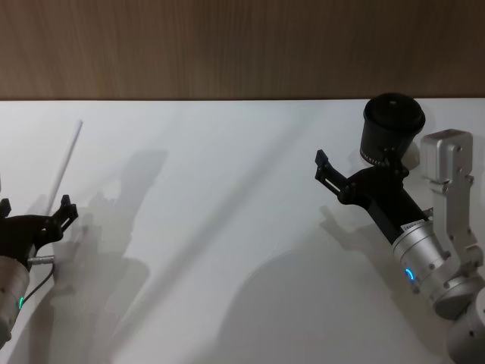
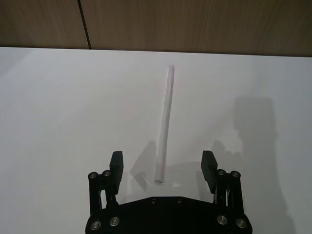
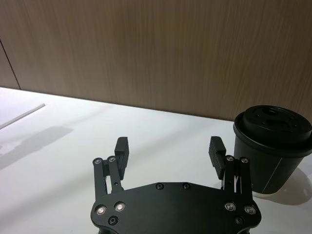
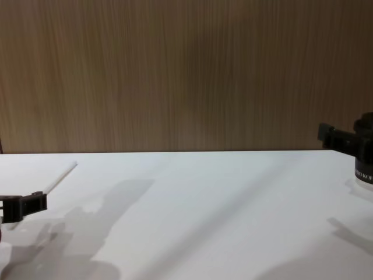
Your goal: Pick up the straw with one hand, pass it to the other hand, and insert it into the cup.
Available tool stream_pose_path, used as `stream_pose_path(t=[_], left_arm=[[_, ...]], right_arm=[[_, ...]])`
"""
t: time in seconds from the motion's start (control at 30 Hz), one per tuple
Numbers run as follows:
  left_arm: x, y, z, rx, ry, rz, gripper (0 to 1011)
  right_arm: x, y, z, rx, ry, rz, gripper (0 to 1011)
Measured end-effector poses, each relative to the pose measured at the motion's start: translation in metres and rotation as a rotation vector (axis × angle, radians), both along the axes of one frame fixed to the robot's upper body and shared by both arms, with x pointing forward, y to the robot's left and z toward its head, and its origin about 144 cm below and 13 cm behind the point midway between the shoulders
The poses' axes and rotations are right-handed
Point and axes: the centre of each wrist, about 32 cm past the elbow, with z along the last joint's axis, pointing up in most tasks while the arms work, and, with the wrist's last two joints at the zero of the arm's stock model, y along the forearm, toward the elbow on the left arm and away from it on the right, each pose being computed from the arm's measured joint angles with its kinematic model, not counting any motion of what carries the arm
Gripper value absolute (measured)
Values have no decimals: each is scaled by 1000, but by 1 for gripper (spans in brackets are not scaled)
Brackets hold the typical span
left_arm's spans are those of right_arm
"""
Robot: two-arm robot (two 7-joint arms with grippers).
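White table carries 1 straw and 1 cup.

Bright, even light falls on the white table; the wood wall behind is dimmer. In the head view the left gripper throws 2 soft grey shadows, toward 2 and 5 o'clock, and the right gripper a broad one toward 8 o'clock. A faint shadow band crosses the table from 1 to 7 o'clock. The cup casts a soft shadow at its base.
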Motion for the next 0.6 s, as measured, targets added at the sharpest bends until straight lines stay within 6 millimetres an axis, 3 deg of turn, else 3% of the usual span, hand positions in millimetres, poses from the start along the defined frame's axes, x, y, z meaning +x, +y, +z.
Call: stream_pose_path(t=[0.6], left_arm=[[11, 0, 5, 49, 41, 26, 1003]], right_arm=[[0, 0, 0, 0, 0, 0, 1001]])
